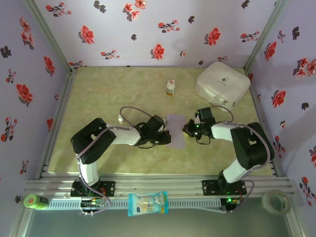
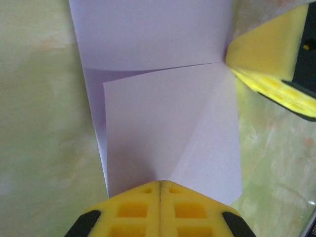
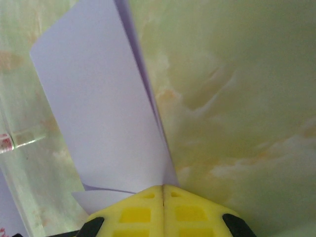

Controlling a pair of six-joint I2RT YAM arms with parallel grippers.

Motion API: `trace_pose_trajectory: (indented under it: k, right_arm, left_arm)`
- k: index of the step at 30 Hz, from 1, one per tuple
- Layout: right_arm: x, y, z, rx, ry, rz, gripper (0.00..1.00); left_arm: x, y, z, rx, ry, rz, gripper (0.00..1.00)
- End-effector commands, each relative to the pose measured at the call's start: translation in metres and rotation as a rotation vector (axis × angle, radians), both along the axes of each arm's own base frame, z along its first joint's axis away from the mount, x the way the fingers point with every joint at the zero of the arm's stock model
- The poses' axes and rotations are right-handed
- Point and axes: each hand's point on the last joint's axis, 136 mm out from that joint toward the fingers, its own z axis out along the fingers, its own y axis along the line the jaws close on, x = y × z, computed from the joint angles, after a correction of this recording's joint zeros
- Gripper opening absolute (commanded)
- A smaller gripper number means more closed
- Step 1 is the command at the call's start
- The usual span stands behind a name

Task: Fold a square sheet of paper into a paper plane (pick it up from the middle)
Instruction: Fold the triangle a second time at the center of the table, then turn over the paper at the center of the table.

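I'm watching the square sheet of paper (image 1: 176, 132) lying in the middle of the table (image 1: 98, 94), between the two arms. It's sitting partly folded: the left wrist cam is showing a flap turned over onto the lower layer, with a crease running across toward the right edge.

Left gripper (image 2: 159, 190) is sitting with its jaws fully closed, tips touching the near edge of the paper. Right gripper (image 3: 163, 190) is also sitting closed, tips meeting a corner of the sheet. In the left wrist cam its yellow finger is touching the paper's edge right where the crease ends. I'm not able to tell whether either one is pinching the paper or just pressing on it.

White case (image 1: 222, 83) is sitting at the far right corner, well apart from the sheet. Small bottle (image 1: 170, 88) is standing upright beyond the paper. Snack packet (image 1: 148, 203) is lying on the front rail, between the arm bases.
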Motion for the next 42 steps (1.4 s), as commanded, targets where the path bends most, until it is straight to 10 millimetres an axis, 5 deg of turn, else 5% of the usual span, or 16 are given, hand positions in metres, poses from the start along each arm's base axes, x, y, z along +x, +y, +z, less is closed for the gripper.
trace_pose_trajectory:
  k: [1, 7, 11, 14, 16, 22, 36, 42]
  right_arm:
    - [0.012, -0.023, 0.005, -0.078, -0.052, -0.075, 0.01]
    - [0.020, -0.010, 0.027, -0.031, -0.072, -0.013, 0.02]
    - [0.008, -0.006, 0.038, 0.004, -0.077, -0.009, 0.12]
    - [-0.007, 0.004, 0.046, 0.050, -0.043, 0.046, 0.15]
    - [-0.018, 0.003, 0.047, 0.010, -0.027, 0.063, 0.17]
    - [-0.049, -0.013, 0.048, -0.078, 0.040, 0.027, 0.28]
    - [-0.087, 0.016, 0.039, -0.006, 0.127, -0.013, 0.20]
    - [-0.091, 0.022, 0.029, 0.022, 0.155, -0.036, 0.28]
  left_arm:
    - [-0.030, 0.028, -0.038, 0.132, 0.117, -0.003, 0.00]
    - [-0.035, 0.027, -0.031, 0.092, 0.128, 0.026, 0.00]
    - [-0.029, 0.012, 0.008, -0.047, 0.069, 0.061, 0.01]
    - [-0.022, 0.007, 0.048, -0.165, 0.002, 0.079, 0.15]
    - [-0.016, 0.011, 0.058, -0.159, -0.017, 0.057, 0.18]
    - [0.003, 0.015, 0.057, -0.132, -0.011, -0.048, 0.16]
    - [0.018, 0.004, 0.019, 0.000, 0.030, -0.206, 0.08]
    - [0.017, 0.014, -0.001, 0.068, 0.039, -0.199, 0.07]
